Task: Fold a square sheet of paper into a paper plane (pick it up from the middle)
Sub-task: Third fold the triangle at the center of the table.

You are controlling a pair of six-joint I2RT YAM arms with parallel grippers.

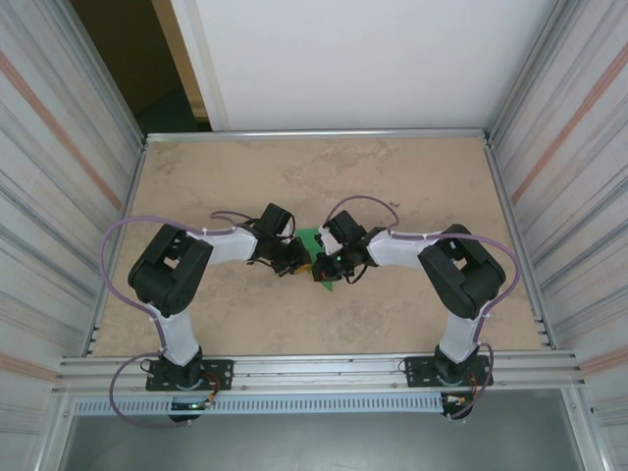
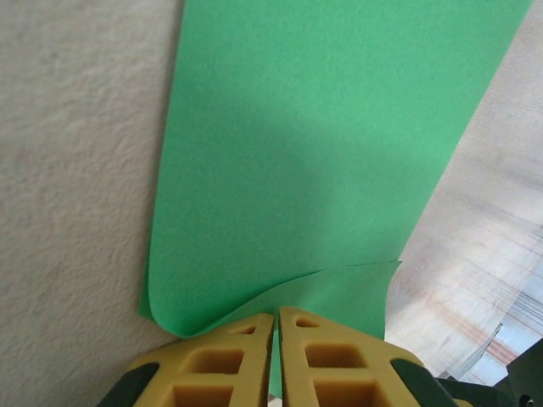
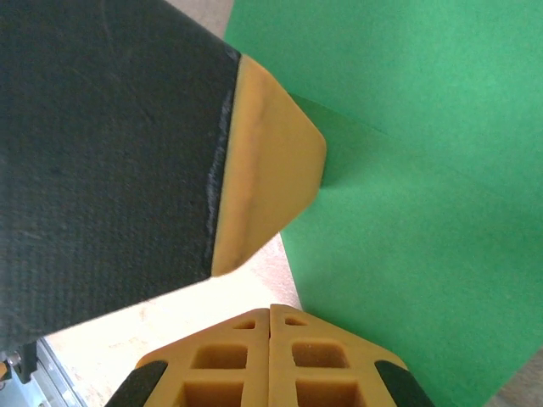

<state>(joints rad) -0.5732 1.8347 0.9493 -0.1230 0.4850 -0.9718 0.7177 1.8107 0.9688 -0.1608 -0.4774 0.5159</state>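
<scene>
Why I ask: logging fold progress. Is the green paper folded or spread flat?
Partly folded: a flap of the green paper curls over where the left gripper pinches it.

A beige, stone-patterned table [image 1: 392,177] takes up the middle of the overhead frame, edged by a thin metal border. Ribbed, pale striped walls rise at the left [image 1: 49,147] and right [image 1: 579,118] edges. A plain white panel [image 1: 373,59] stands across the top centre, with a dark opening [image 1: 128,59] beside it at the upper left. Metal rails [image 1: 324,368] run along the bottom, above a slotted strip [image 1: 324,402]. In the left wrist frame the table's grainy surface [image 2: 76,170] covers the left side, and the blurred stripes at the lower right [image 2: 475,280] are probably the wall.
</scene>
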